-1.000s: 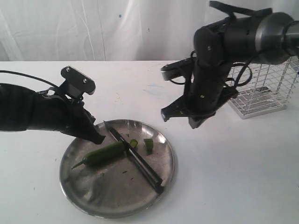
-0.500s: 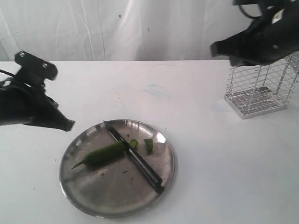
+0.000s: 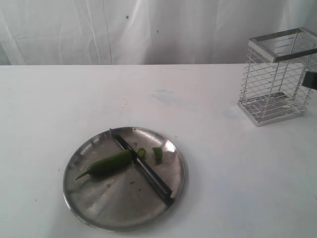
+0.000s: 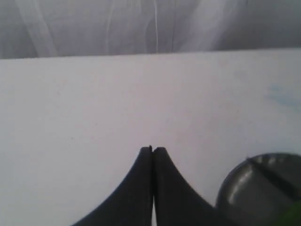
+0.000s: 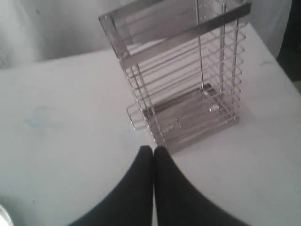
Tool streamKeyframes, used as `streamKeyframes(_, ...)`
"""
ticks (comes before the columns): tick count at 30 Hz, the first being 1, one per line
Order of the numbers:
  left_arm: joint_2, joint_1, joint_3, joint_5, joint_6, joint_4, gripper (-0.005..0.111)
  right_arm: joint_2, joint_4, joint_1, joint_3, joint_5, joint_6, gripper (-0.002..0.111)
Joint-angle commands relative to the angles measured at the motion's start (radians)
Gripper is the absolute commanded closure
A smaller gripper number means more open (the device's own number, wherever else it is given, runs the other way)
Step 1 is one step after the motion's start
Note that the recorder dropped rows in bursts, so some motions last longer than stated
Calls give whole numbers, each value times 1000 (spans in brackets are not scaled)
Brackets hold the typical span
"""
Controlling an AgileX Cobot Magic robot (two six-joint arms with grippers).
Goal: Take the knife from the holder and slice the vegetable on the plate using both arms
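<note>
The steel plate (image 3: 84, 198) lies at the front of the white table. On it rests the green vegetable (image 3: 108, 163), with two cut green pieces (image 3: 157, 153) beside its blunt end. The dark knife (image 3: 143, 171) lies diagonally across the plate, touching the vegetable's cut end. The chrome wire holder (image 3: 277, 74) stands empty at the back right. Both arms are gone from the exterior view, bar a dark bit at its right edge. My left gripper (image 4: 153, 149) is shut and empty over bare table, beside the plate's rim (image 4: 235, 181). My right gripper (image 5: 153, 149) is shut and empty, just before the holder (image 5: 183, 75).
A white curtain (image 3: 148, 29) hangs behind the table. A faint bluish stain (image 3: 163, 95) marks the tabletop behind the plate.
Both arms have pulled back from over the plate and out of the exterior view, the left to the left, the right up and to the right. Knife, vegetable and pieces stayed put.
</note>
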Motion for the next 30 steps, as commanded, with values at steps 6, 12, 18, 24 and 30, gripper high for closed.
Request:
streamKeyframes(6, -502, 3, 88, -121, -79, -20, 107, -453, 23, 4, 165, -221, -44, 108)
streamKeyframes(12, -591, 3, 93, -153, -77, -20, 107, -590, 23, 4, 165, -92, -39, 108)
streamKeyframes(18, -591, 3, 93, -153, -77, -20, 107, -650, 23, 4, 165, -92, -39, 108)
streamKeyframes(24, -591, 3, 93, -153, -77, -20, 107, -834, 19, -78, 261, -192, -103, 108)
streamKeyframes(30, -592, 3, 93, -164, -77, -20, 107, -963, -18, -138, 604, -501, -26, 108)
